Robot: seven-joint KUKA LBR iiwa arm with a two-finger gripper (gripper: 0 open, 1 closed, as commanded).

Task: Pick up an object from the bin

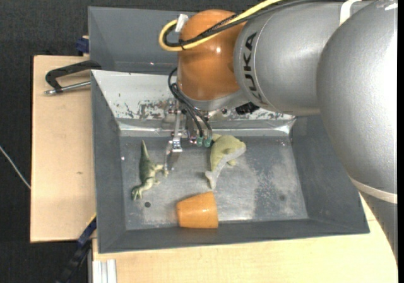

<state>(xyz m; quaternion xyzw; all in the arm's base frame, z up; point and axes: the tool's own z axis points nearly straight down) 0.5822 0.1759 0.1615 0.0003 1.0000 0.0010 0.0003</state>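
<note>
My gripper [173, 146] hangs below the orange cover over the back left part of the bin floor, its slim metal fingers pointing down. Just left of and below the fingertips lies a green toy dinosaur [146, 176], stretched along the floor. To the right of the gripper lies a pale green rubbery toy animal [223, 156]. An orange cup-shaped piece [197, 210] lies on its side near the front wall. Nothing shows between the fingers.
The arm and its orange cover span the back and right of the bin. The back wall is scuffed with dark specks. Bare floor lies to the right of the pale toy.
</note>
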